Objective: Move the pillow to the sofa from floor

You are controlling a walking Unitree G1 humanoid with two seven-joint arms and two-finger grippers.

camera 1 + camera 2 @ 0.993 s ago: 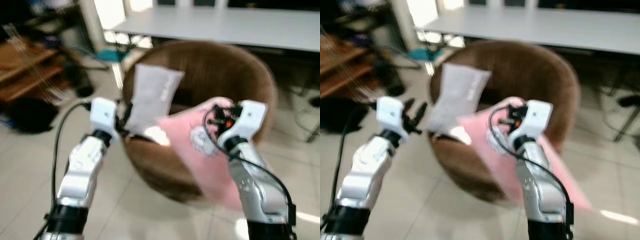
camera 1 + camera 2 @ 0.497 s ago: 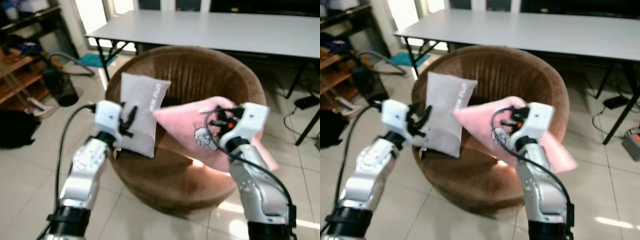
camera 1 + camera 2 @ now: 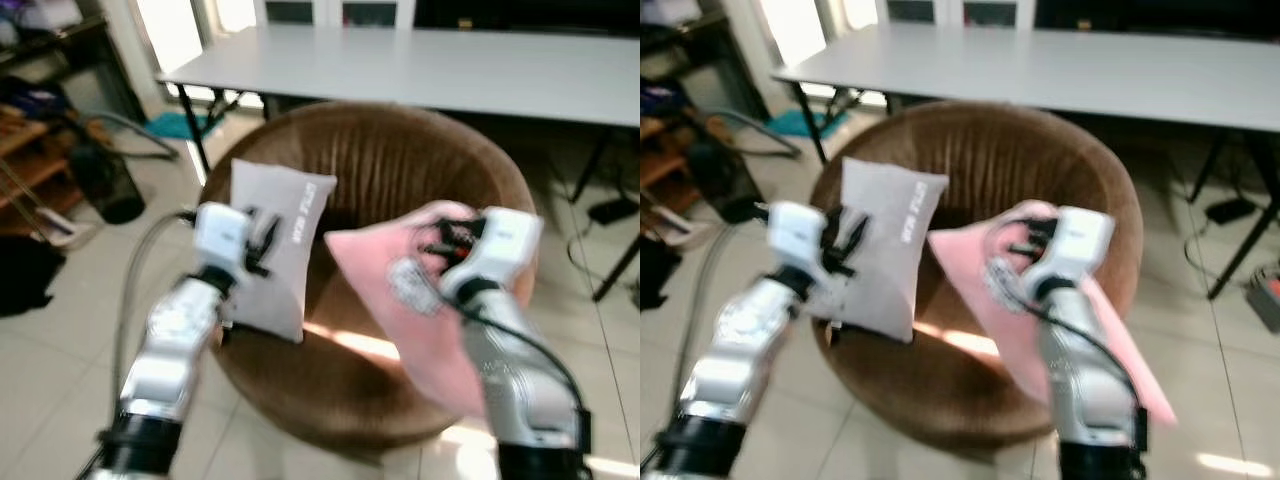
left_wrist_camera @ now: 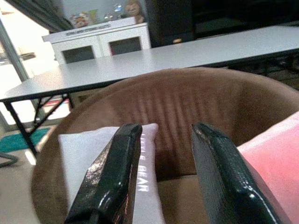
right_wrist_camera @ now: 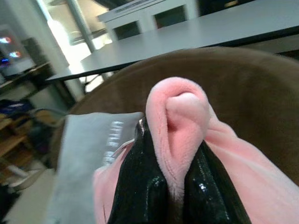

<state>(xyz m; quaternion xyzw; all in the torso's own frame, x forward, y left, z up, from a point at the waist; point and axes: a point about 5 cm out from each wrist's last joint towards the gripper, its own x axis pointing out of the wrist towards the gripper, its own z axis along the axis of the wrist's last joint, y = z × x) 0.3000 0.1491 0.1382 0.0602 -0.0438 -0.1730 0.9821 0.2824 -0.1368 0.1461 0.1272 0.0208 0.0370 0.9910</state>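
A pink pillow with a white print hangs over the seat of the round brown sofa chair. My right gripper is shut on a fold of its upper edge, and the wrist view shows the pink fold pinched between the black fingers. A grey pillow with lettering leans upright against the sofa's left rim. My left gripper is open just in front of that grey pillow, with nothing between its fingers.
A long grey table on black legs stands right behind the sofa. Wooden shelves and a dark bag sit at the left. Pale tiled floor surrounds the sofa.
The pink pillow has swung from lying sideways to hanging down toward the seat's front right. The view has shifted slightly. My left gripper stays by the grey pillow.
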